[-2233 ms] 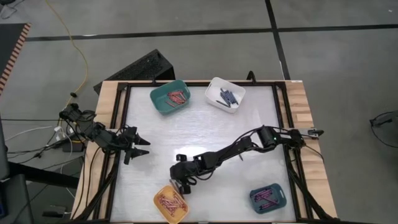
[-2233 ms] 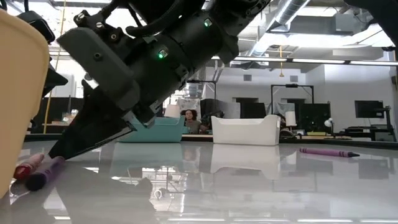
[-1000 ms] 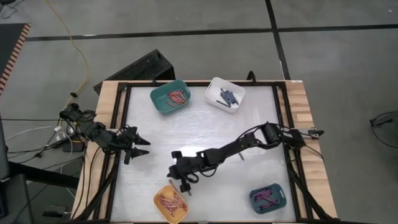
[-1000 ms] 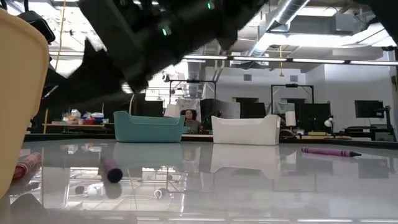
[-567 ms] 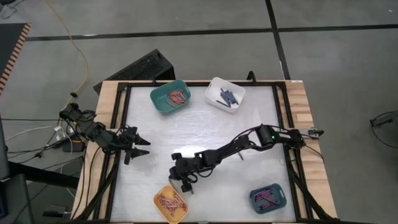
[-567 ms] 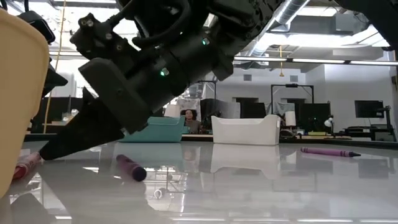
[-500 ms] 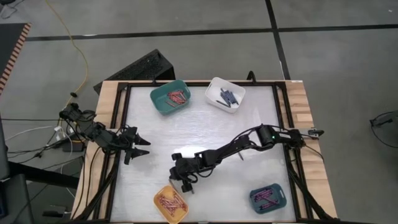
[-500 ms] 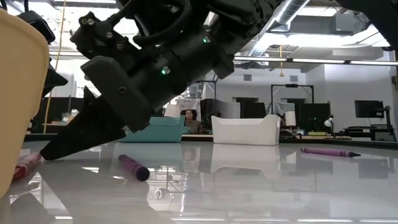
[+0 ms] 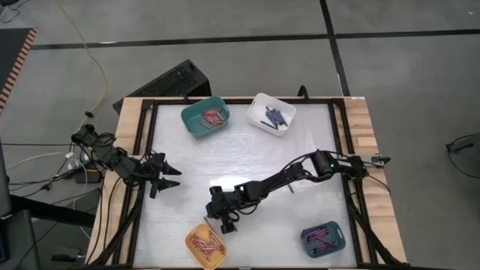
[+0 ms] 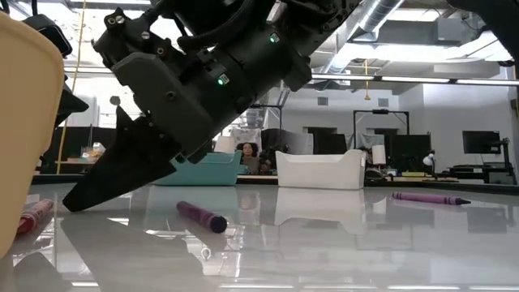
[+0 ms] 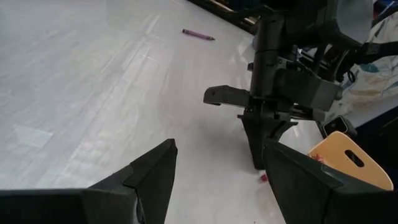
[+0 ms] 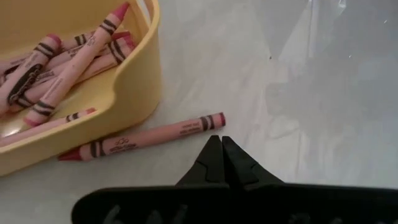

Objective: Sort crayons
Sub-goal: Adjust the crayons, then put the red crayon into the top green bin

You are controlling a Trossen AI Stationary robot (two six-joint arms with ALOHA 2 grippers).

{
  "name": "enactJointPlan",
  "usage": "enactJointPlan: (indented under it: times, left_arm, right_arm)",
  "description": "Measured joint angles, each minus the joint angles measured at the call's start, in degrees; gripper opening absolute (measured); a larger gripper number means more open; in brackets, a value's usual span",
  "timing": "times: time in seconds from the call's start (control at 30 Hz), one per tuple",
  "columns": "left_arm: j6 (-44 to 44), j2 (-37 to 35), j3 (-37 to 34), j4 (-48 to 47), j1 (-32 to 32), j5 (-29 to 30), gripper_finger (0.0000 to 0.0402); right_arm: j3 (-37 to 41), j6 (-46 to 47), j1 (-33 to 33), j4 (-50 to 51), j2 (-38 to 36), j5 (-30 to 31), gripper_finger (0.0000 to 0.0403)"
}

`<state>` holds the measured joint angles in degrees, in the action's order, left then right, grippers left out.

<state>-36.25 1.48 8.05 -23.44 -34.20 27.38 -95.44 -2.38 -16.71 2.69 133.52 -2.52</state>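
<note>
— Fingers on the right gripper point(image 12: 217, 144): how do they stand?

— Pressed together, tip to tip, with nothing between them. The right gripper hangs low over the table point(image 9: 247, 161), just beside the yellow bin point(image 9: 205, 244), at the near edge in the high view.

— And the closest of the crayons?

— 1 pink crayon point(image 12: 143, 144) lies flat on the table right ahead of those tips, alongside the yellow bin's outer wall point(image 12: 134, 93). Whether the tips touch it cannot be told. More pink crayons point(image 12: 59, 59) lie heaped inside that bin.

— Any other loose ones?

— In the low view a magenta crayon point(image 10: 202, 216) lies on the table under the right arm, and a purple crayon point(image 10: 428, 198) lies well apart from it.

— The left gripper point(image 9: 166, 178)?

— It waits at the table's left edge, fingers point(image 11: 149, 171) spread, holding nothing.

— The remaining bins?

— A teal bin point(image 9: 204, 117) with red crayons and a white bin point(image 9: 271, 113) with dark blue ones sit at the far edge. A dark teal bin point(image 9: 323, 239) with purple crayons sits at the near right corner.
</note>
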Motion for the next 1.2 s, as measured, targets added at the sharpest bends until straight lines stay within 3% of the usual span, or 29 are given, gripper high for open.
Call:
enactJointPlan:
  times: [0.3,0.63,0.93,1.2]
  left_arm:
    - [0.00,0.00,-0.02,0.00,0.00,-0.01,0.0228]
    - [0.00,0.00,-0.01,0.02,0.00,-0.03,0.0228]
    - [0.00,0.02,-0.02,0.02,0.00,-0.03,0.0228]
    - [0.00,0.02,-0.01,0.01,0.00,-0.02,0.0228]
  right_arm:
    - [0.00,0.49,-0.51,6.52,-1.31,-0.39,0.0000]
    - [0.14,-1.17,-0.66,21.06,-5.14,1.37,0.0000]
    - [0.70,-18.11,1.37,25.16,-9.32,7.20,0.0000]
    - [0.59,-22.47,8.95,21.72,-9.29,9.13,0.0000]
